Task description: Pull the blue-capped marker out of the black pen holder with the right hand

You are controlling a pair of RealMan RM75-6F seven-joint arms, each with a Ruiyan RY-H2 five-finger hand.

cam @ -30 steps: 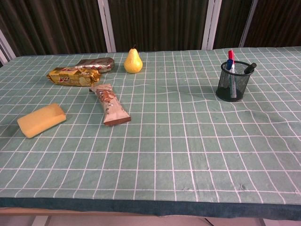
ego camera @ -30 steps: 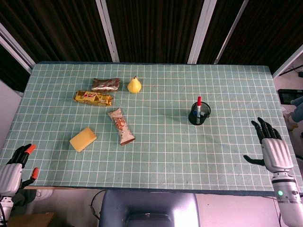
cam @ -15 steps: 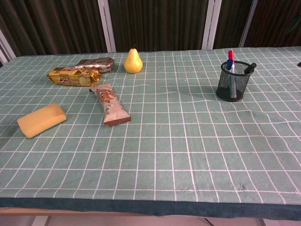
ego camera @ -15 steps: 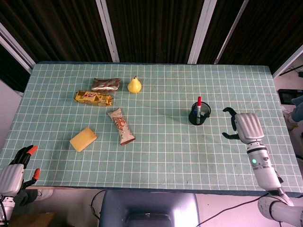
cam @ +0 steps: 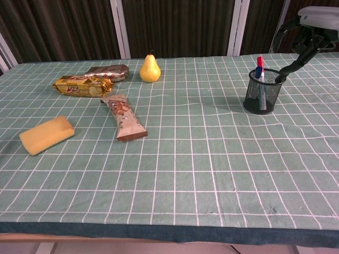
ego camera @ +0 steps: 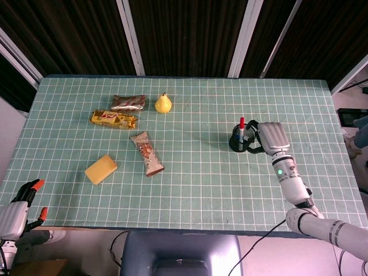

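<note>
Since half a second ago, your right hand [ego camera: 271, 137] has travelled in from the right and now sits just beside the black pen holder [cam: 263, 91], above its right rim. Its dark fingers [cam: 294, 62] are curled downward toward the holder; you cannot tell from either view whether they touch anything, and nothing is visibly held.

The pen holder is a round, black wire-mesh cup standing upright. The blue-capped marker [cam: 258, 74] stands inside it, white barrel visible through the mesh, beside a red-capped marker [cam: 260, 61] that rises higher. A black pen [cam: 281, 76] leans out over the right rim.

Your left hand [ego camera: 17, 210] rests off the near-left corner of the counter [ego camera: 195, 190], fingers spread with orange tips, holding nothing.

On the left half lie a smooth yellow pear [cam: 150, 69], a crinkled silver foil wrapper [cam: 107, 71], a glossy gold snack packet [cam: 82, 85], a long brown-and-white snack bar [cam: 123, 117] and a porous yellow sponge block [cam: 46, 134], all apart from one another.

The counter carries a green mat with a white grid, slightly rippled. Dark ribbed panels with pale vertical posts stand behind it.
</note>
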